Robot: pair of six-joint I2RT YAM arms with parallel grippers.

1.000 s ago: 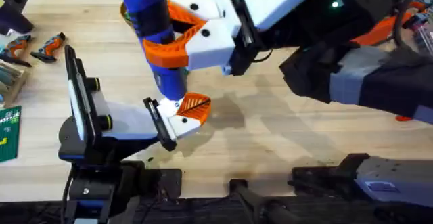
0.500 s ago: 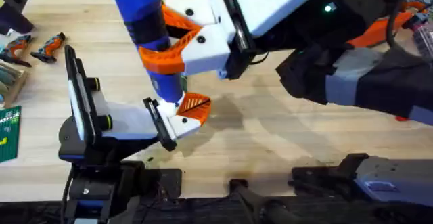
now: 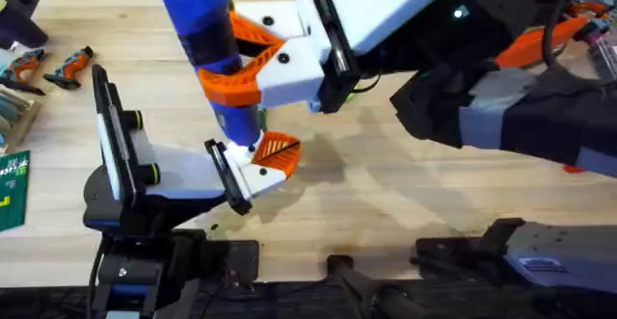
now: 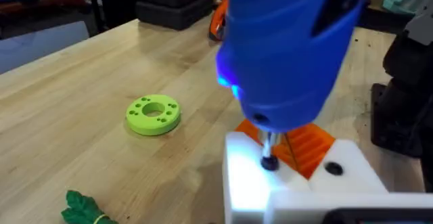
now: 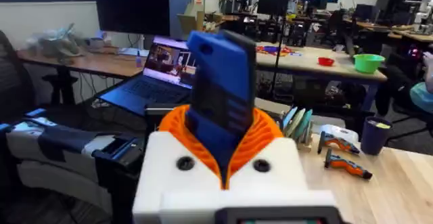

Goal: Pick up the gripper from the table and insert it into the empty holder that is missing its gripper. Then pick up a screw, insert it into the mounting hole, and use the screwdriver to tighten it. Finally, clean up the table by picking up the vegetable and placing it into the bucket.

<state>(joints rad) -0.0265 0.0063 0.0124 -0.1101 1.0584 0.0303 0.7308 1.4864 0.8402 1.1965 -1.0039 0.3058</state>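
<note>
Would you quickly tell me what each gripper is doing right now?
Left gripper: shut.
Right gripper: shut on the screwdriver, its tip down at the holder.

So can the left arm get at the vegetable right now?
Probably not yet: the left gripper sits under the screwdriver, whose bit is on the screw. The vegetable lies close by on open table.

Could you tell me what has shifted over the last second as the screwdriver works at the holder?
The right gripper, shut on the screwdriver, carried it slightly toward the left of the overhead view, tilting it a little more; its tip stayed at the white holder. The left arm, the holder and the tools at the table's left edge kept their places.
</note>
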